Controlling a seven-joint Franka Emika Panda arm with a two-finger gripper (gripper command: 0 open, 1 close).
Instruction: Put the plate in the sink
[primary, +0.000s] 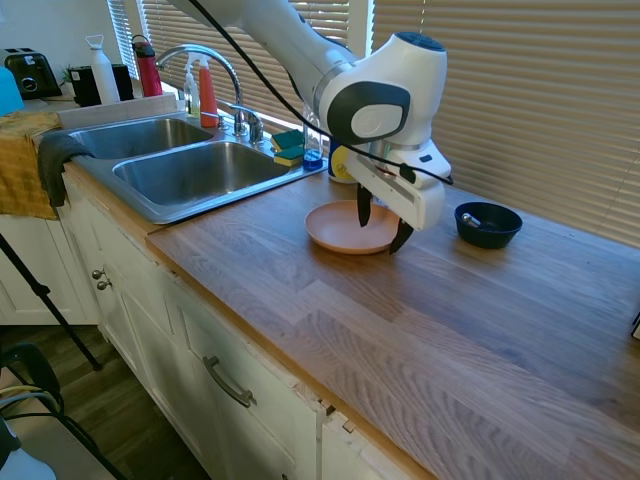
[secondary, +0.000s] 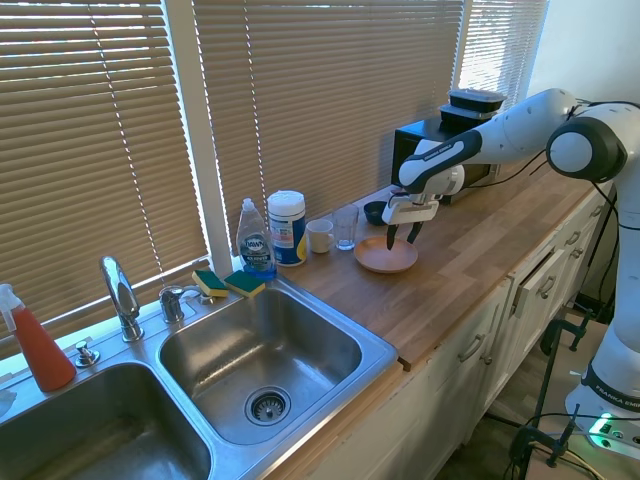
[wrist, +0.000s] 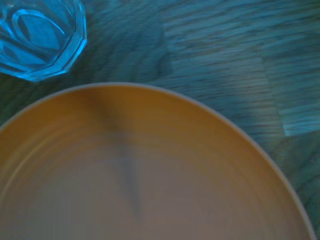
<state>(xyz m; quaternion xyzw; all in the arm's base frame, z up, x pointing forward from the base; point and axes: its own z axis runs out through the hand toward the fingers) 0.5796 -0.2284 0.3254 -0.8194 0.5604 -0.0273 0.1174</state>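
Gripper (primary: 381, 228) hovering open and empty, straddling the plate's (primary: 338, 229) far rim.
Plate is lying flat on the counter (primary: 420, 330), well apart from the sink (primary: 190, 172); probably rigid, light, breakable, so pinching its raised rim looks best.

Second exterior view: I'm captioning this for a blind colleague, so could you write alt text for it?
A white robot arm reaches in from the right, its open gripper just above a salmon-orange plate lying on a wooden counter. Left of the plate is an empty steel double sink, with sponges, dish soap and a wipes tub along the window blinds.
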